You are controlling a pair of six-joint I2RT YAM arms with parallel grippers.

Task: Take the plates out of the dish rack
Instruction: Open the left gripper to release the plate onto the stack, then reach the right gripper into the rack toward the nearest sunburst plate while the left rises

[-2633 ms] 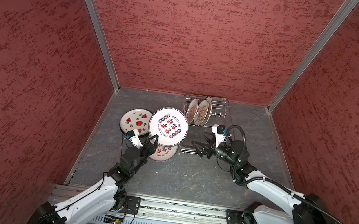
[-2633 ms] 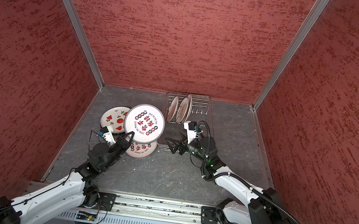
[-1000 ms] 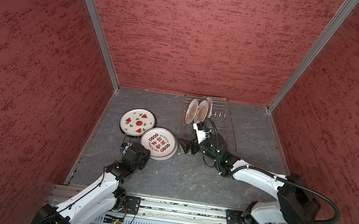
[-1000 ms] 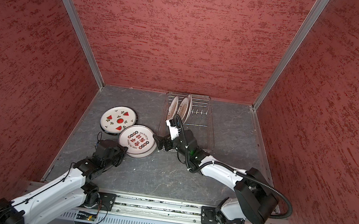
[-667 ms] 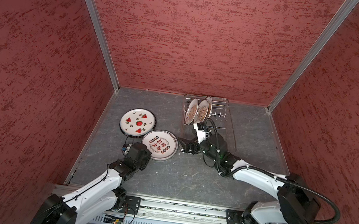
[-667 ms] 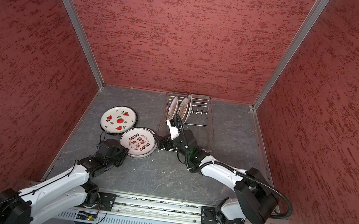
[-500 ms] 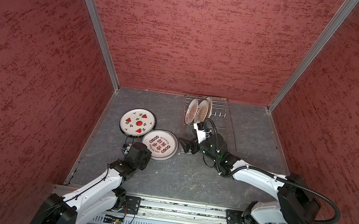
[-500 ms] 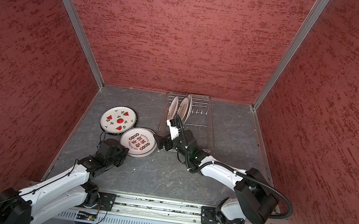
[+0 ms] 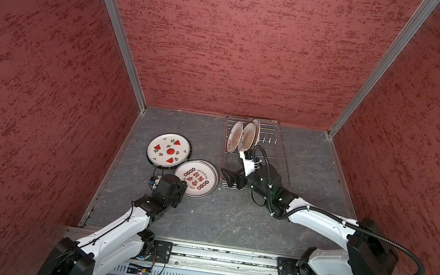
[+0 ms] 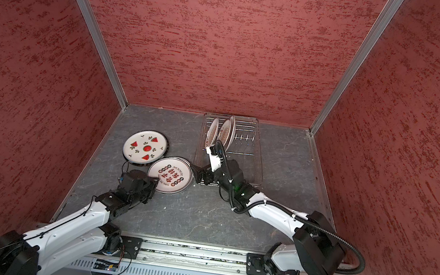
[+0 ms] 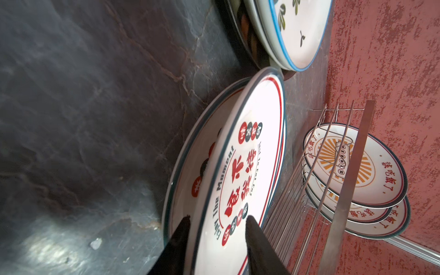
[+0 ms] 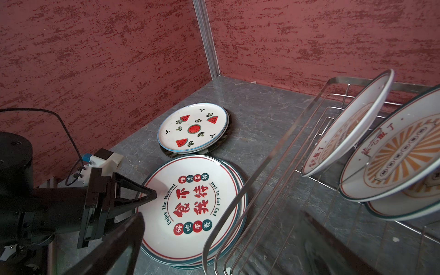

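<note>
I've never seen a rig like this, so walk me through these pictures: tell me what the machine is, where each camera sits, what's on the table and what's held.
It is a robot: a left arm and right arm fixed to a rail at the near edge of a grey table, each ending in a two-fingered gripper. Two near-identical pictures look down from overhead. The other two come from cameras on the wrists, looking along the fingers. On the table lie a stack of watermelon plates and, beside it, a stack of red-character plates. A wire dish rack at the back holds three sunburst plates on edge. The left gripper has its fingers parted around the top red-character plate's rim. The right gripper is wide open by the rack's near corner, holding nothing.
</note>
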